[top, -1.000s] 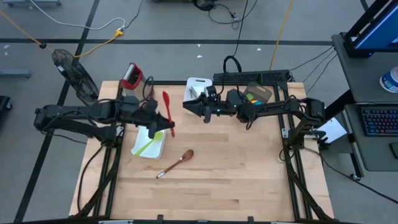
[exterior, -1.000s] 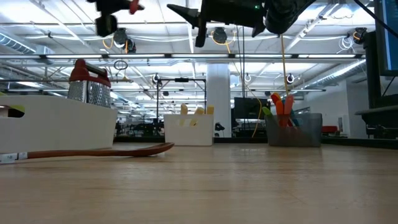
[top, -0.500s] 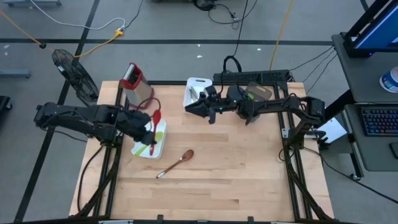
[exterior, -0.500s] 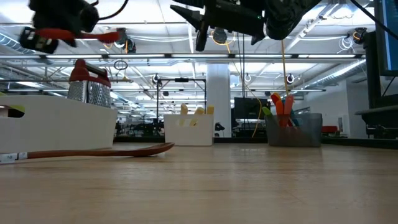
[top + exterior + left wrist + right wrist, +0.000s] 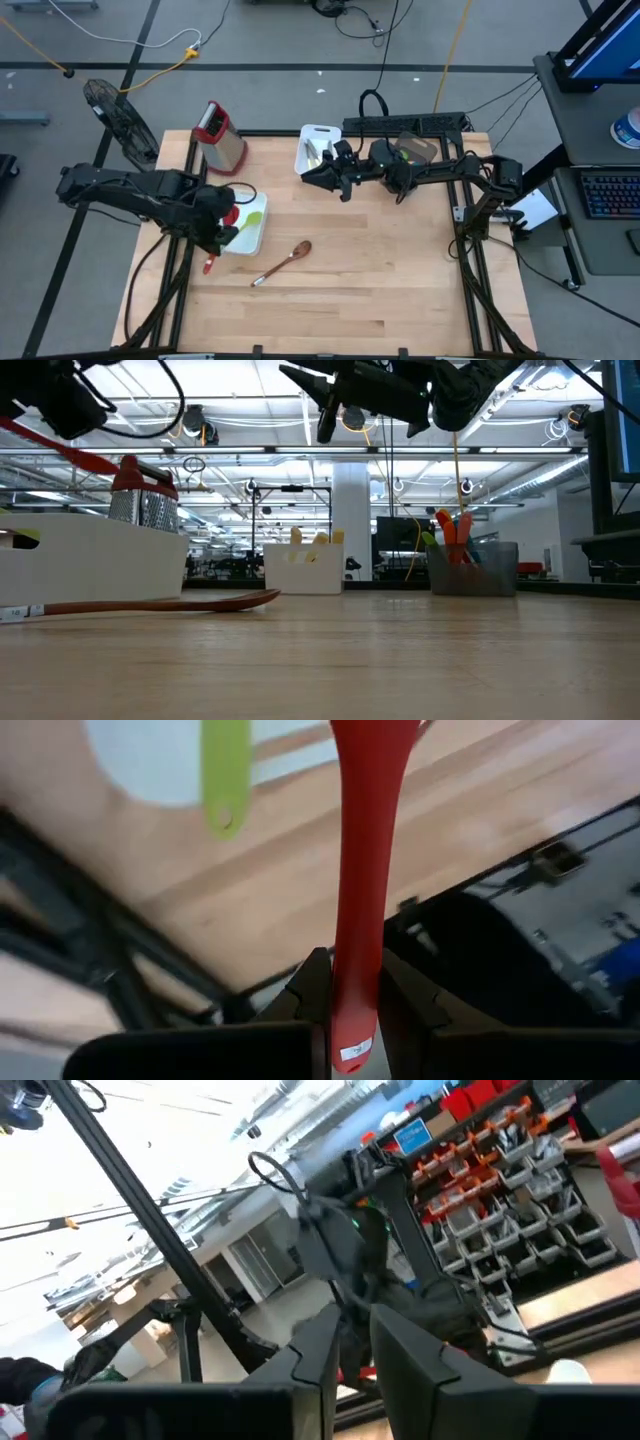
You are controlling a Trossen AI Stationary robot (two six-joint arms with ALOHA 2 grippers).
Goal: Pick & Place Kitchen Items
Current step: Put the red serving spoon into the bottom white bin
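Left arm swings the red spatula back over the white tray

The left gripper (image 5: pixel 213 243), high above the table's middle a second ago, now hangs at the left edge, fingers (image 5: pixel 312 995) pinching the smooth, glossy red spatula (image 5: pixel 362 870) near its handle end. Its long axis runs from the table edge toward the rounded white tray (image 5: pixel 256 236), which holds a flat green utensil (image 5: pixel 226 770). A brown wooden spoon (image 5: pixel 284 262) lies diagonally nearby. The right gripper (image 5: pixel 310 178), narrower than before, hovers nearly pressed together, empty.
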